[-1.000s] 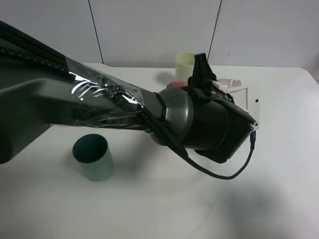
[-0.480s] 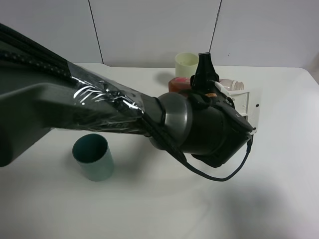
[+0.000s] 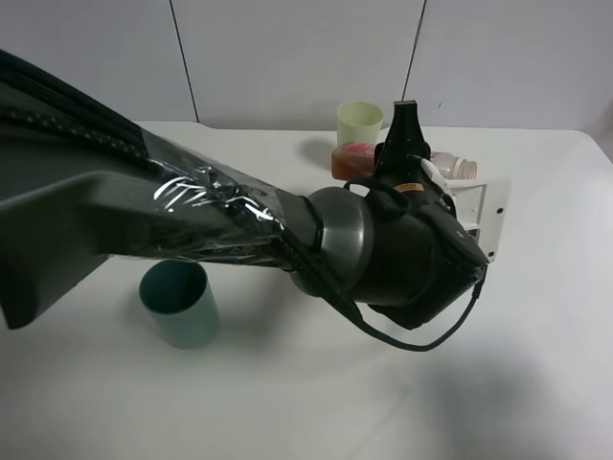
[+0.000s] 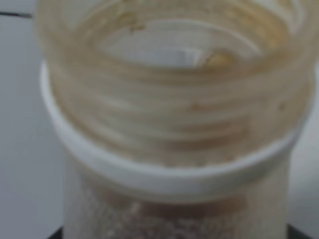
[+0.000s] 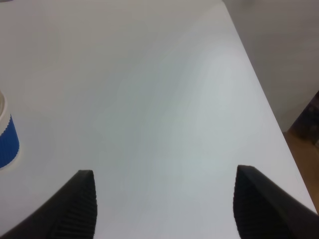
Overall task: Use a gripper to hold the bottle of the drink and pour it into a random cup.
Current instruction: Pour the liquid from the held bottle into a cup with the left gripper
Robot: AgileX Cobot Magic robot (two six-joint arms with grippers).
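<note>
1. The bottle is up in the air, just in front of the pale green cup. It lies on its side. Its bottom end is close to the pale green cup and its neck points away to the right.
2. The left wrist view shows the bottle's neck very close. The mouth is open and has no cap on it.
3. The drink is red-brown and sits at the bottom end of the bottle, the end nearest the pale green cup.
4. The left claw is black and pinches the bottle. The big black arm hides most of it.
5. The right claw has its 2 dark tips spread wide apart, with nothing between them.
6. The blue and white cup shows only at the edge of the right wrist view. I cannot tell where it stands from the pale green cup.
7. The dark teal cup stands upright, well apart from the pale green cup, to the left and nearer the camera.
8. Both of those cups stand on the white table.
</note>
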